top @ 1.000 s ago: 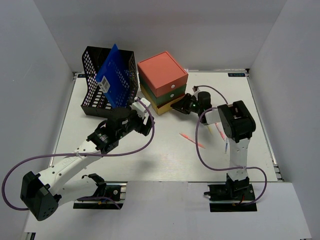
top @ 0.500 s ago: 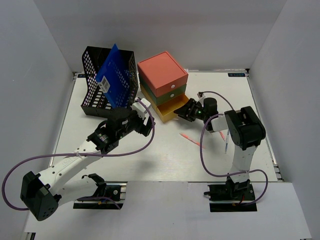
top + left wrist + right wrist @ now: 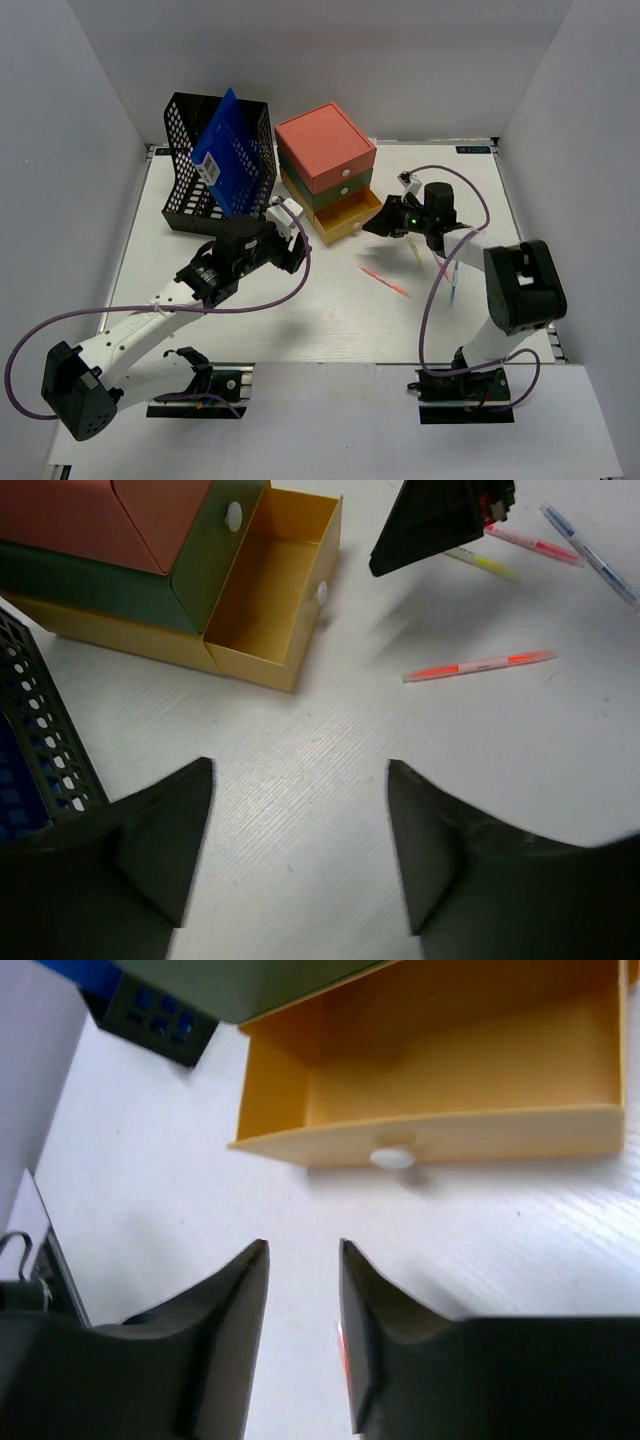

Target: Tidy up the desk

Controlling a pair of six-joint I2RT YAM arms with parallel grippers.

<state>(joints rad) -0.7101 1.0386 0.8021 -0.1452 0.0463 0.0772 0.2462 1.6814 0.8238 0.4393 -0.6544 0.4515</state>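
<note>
Top external: worktop [image 3: 330, 310] fills the cell floor between the walls, both arm bases at its near edge. It's fixed and rigid, nothing to grip there. What gets handled is the loose stuff on it. The pink pen [image 3: 385, 282] lies alone mid-worktop; a yellow highlighter [image 3: 483, 563], a second pink pen [image 3: 533, 544] and a blue pen [image 3: 590, 555] are clustered further right. My read is that all are light, thin, slick plastic and likely to roll. Pinch mid-barrel, across the axis, fingers square to the surface. The yellow drawer [image 3: 345, 217] of the drawer box [image 3: 325, 147] is pulled out and looks empty in both wrist views. It's thin-walled, so take it only by the white knob [image 3: 392, 1157], and the whole box could slide if yanked. Right claw [image 3: 303, 1290] has its fingers a narrow gap apart with nothing between, tips just short of the knob. Left claw [image 3: 300, 820] is spread wide and empty, hovering near the drawer's front corner. The black mesh holder [image 3: 185, 160] with blue folder [image 3: 232, 155] sits far left. Versus 1 s ago, the drawer has come out from nearly shut and the right arm has swung back rightward, off the knob. Left arm, pens and holder are unchanged.
</note>
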